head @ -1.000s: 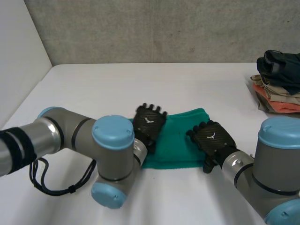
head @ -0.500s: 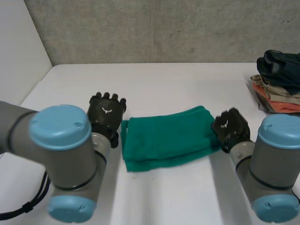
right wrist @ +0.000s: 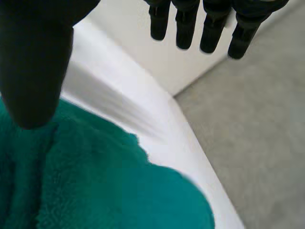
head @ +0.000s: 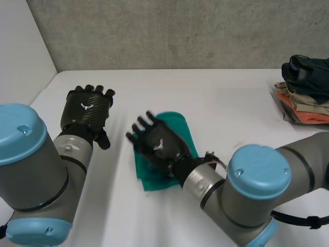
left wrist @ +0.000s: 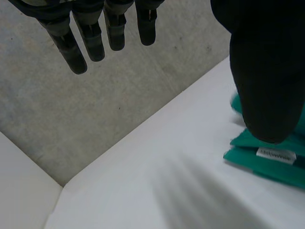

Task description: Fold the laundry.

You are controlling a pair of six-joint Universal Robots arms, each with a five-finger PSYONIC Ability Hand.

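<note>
**Nearly folded: teal terry cloth (head: 178,127) in a compact bundle, both hands open**

The teal terry cloth lay on the white surface (head: 216,92) in front of the robot, near the middle and slightly toward the left arm's side. It was doubled into a narrow layered bundle. In the left wrist view its stacked edges showed, with a small white label (left wrist: 275,154) at one corner.

The right hand (head: 157,145) was above the cloth's middle, fingers straight and spread, gripping nothing. In its own wrist view the cloth sat directly under the palm. Whether the palm touched the fabric I could not tell.

The left hand (head: 86,110) was raised beside the cloth and apart from it. Its fingers were straight and it held nothing.

A stack of folded garments (head: 304,98), dark on top with tan and orange below, sat at the far right edge of the surface, well apart from the cloth.

Judgement: this looked like the last stage for this piece, either pressing the fold flat or readying the bundle to go aside. If pressing, the right palm would need to come down flat and sweep along the layers without dragging the top one askew. If moving, a hand would have to pinch all the layers at an edge, or the fold could fall open.
</note>
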